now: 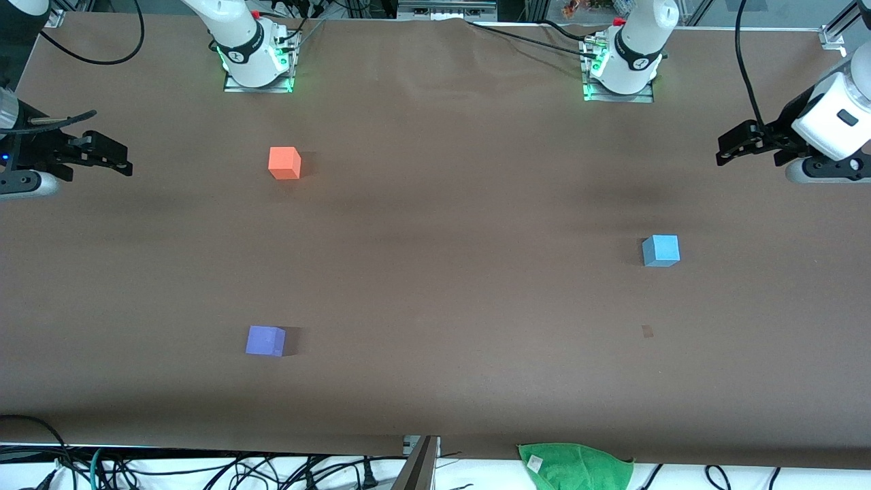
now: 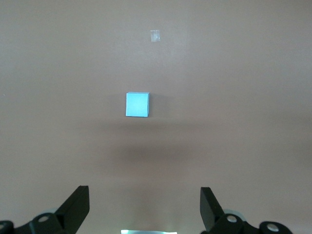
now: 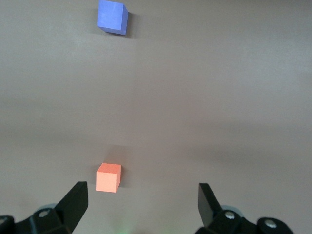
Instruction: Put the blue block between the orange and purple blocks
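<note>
The blue block (image 1: pixel 661 250) sits on the brown table toward the left arm's end; in the left wrist view the blue block (image 2: pixel 137 105) lies ahead of the fingers. The orange block (image 1: pixel 284 163) sits near the right arm's base. The purple block (image 1: pixel 265 340) sits nearer the front camera, roughly in line with the orange one. Both show in the right wrist view, orange block (image 3: pixel 108 178) and purple block (image 3: pixel 112 16). My left gripper (image 1: pixel 725 151) hovers open and empty at the table's edge, apart from the blue block. My right gripper (image 1: pixel 119 158) hovers open and empty at the other end.
A green cloth (image 1: pixel 578 466) lies at the table's front edge. A small pale tape mark (image 1: pixel 647 331) is on the table nearer the front camera than the blue block. Cables run along the front edge. The two arm bases (image 1: pixel 255 64) stand at the back.
</note>
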Robot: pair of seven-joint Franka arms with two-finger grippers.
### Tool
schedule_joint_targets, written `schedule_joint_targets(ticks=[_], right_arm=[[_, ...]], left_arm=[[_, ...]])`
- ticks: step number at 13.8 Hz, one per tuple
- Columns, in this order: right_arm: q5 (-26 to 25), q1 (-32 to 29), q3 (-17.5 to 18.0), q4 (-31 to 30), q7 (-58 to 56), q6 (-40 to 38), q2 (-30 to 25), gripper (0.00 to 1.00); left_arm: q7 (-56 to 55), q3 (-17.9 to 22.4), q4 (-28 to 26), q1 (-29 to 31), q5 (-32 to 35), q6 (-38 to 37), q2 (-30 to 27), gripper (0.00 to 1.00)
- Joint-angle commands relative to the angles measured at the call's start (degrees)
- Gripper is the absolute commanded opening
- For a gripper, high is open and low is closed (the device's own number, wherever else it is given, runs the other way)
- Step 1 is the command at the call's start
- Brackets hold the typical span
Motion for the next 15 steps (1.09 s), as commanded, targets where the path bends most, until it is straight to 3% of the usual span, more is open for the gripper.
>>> schedule_joint_targets(ticks=[1, 15], right_arm=[[0.7, -0.5, 0.1, 1.3, -1.0, -0.3, 0.5, 1.00], [0.8, -0.5, 0.1, 1.3, -0.9, -0.3, 0.5, 1.00]], left_arm=[[-0.3, -0.5, 0.7, 0.3, 0.5, -0.9, -0.7, 1.00], [-0.3, -0.5, -0.1, 0.4, 0.7, -0.8, 0.9, 1.00]])
